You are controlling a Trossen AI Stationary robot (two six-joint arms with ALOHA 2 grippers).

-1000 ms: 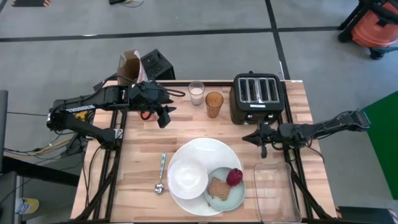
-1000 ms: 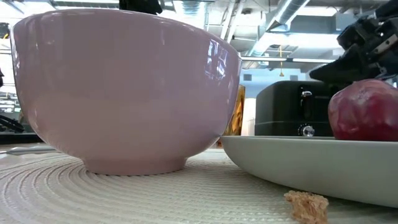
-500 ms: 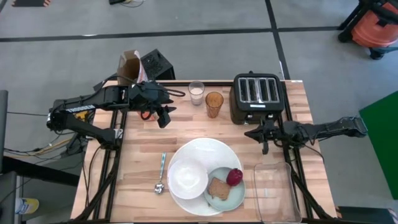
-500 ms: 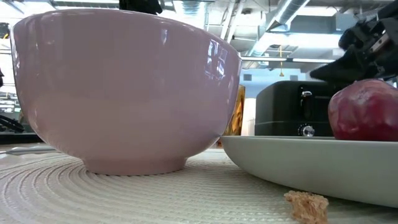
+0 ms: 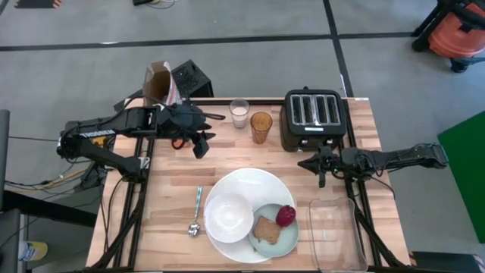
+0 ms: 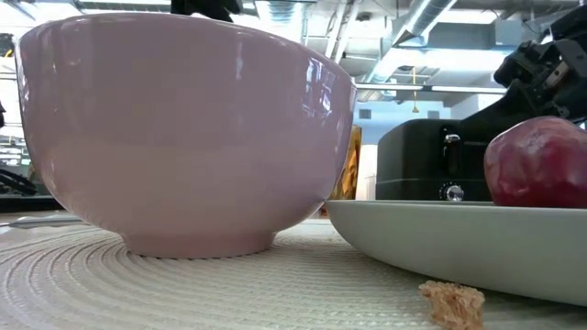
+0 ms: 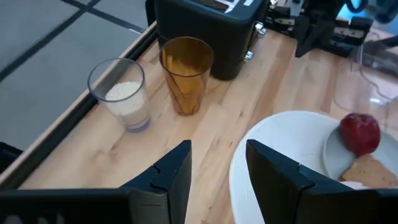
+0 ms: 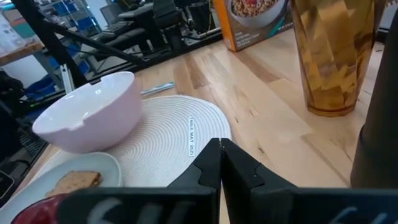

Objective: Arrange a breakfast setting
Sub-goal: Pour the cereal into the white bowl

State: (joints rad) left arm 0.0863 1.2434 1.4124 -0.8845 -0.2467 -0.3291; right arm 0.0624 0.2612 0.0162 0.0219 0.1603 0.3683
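The white bowl [image 5: 229,217] stands on the large white placemat [image 5: 254,180]. The pale green small plate [image 5: 276,236] overlaps the large placemat's near right rim and carries the toast [image 5: 265,229] and the red fruit [image 5: 286,216]. The teal-handled spoon [image 5: 196,211] lies left of the placemat. The milk glass [image 5: 239,114] and the amber glass [image 5: 261,127] stand at the far edge. The orange-white cereal box [image 5: 159,82] stands at the far left corner. My left gripper [image 7: 217,155] is open and empty, left of the glasses. My right gripper [image 8: 219,146] is shut and empty, near the toaster.
A black toaster [image 5: 314,119] stands at the far right. A clear rectangular container [image 5: 337,235] lies at the near right corner. Bare wood shows between my left gripper [image 5: 201,144] and the large placemat, and along the table's left side.
My right arm's rear part has swung a little toward the table's near edge, while its gripper has stayed by the toaster's near right corner.
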